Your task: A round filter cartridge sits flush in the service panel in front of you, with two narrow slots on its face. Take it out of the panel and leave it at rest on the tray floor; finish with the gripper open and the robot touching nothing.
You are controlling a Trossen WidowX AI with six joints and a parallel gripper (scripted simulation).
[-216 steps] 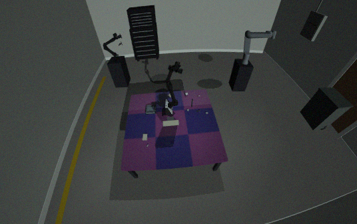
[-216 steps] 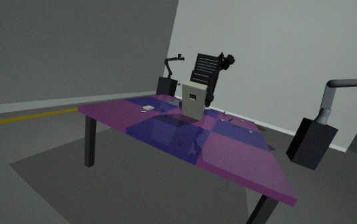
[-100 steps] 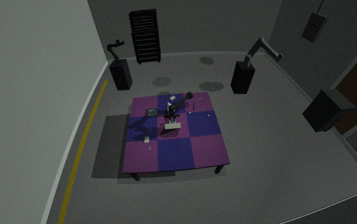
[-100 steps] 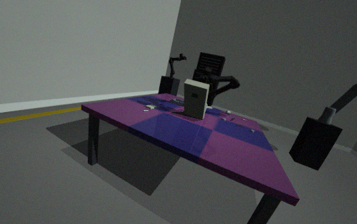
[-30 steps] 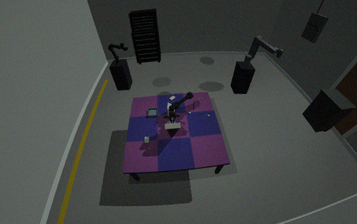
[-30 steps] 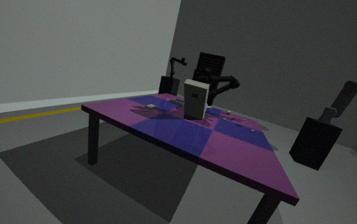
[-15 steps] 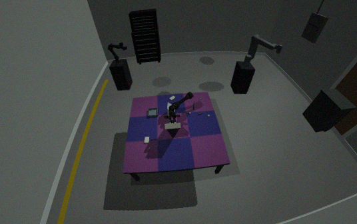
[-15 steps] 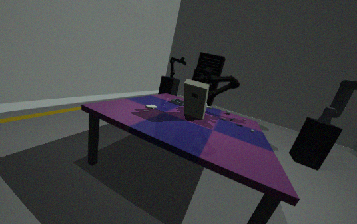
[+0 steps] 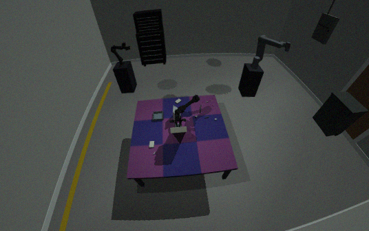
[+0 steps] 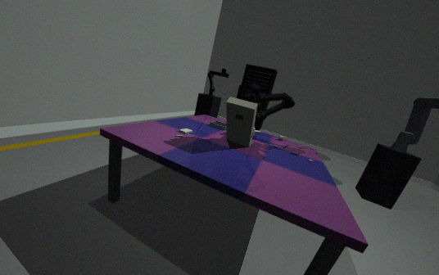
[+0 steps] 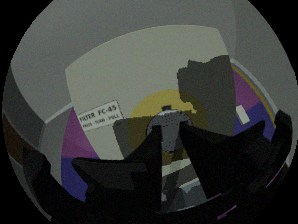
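A cream service panel [image 9: 178, 130] [image 10: 242, 123] [image 11: 100, 83] stands upright near the middle of the checkered table. In the wrist view a round yellow filter cartridge [image 11: 143, 119] sits in the panel's face, beside a small label. My gripper [image 11: 168, 129] [image 9: 177, 122] is right at the cartridge's face, with its fingers set narrow and a small gap between them. I see nothing clamped between the fingers. In the exterior view the panel hides the gripper. The grey tray [image 9: 153, 117] [image 10: 217, 123] lies flat on the table to the left of the panel.
My arm [image 9: 186, 106] [image 10: 274, 100] reaches to the panel from the table's far side. A small white block [image 9: 151, 144] [image 10: 185, 131] and another [image 9: 177, 100] lie on the table. Small bits [image 9: 215, 119] lie at the right. Other robots on pedestals and a dark rack stand on the floor.
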